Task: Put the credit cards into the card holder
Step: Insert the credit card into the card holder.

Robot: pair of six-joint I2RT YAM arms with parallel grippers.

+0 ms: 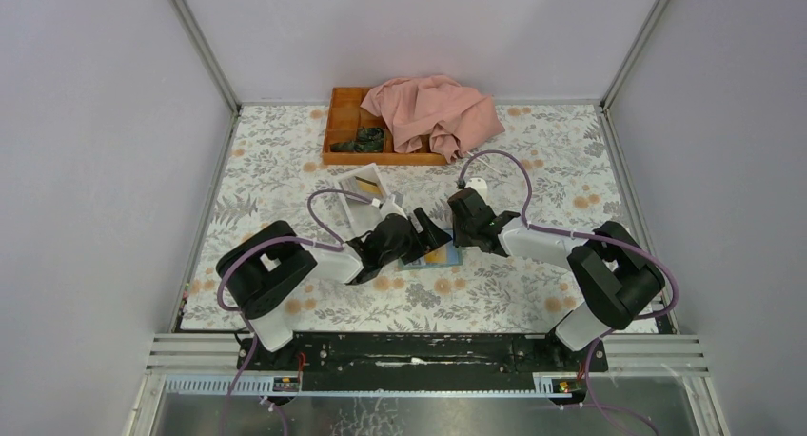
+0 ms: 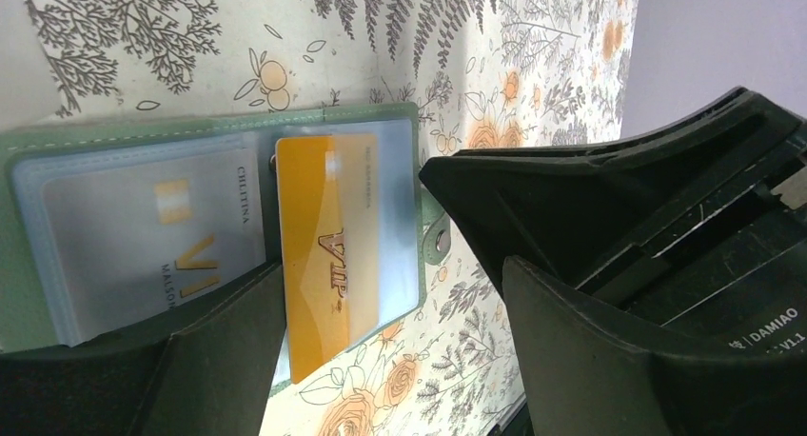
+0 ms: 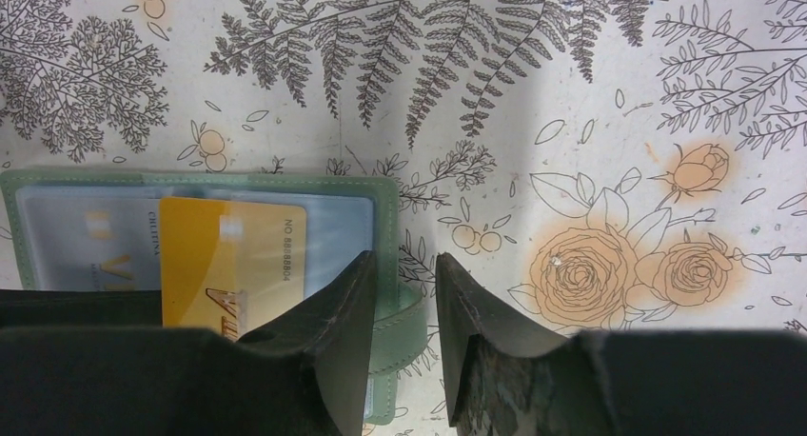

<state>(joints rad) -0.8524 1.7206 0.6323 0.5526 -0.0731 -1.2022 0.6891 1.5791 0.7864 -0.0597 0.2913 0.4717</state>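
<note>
Likely a lab — plain-walled booth (image 1: 95,122), aluminium frame (image 1: 200,46)

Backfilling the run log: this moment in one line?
card holder open | orange card partly sleeved | left end effector open | right end effector grip unclear

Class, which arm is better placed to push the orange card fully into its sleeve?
Left, probably: the left gripper, open, straddles the protruding orange VIP card; the right gripper sits at the strap side of the grey-green folding card holder.
</note>
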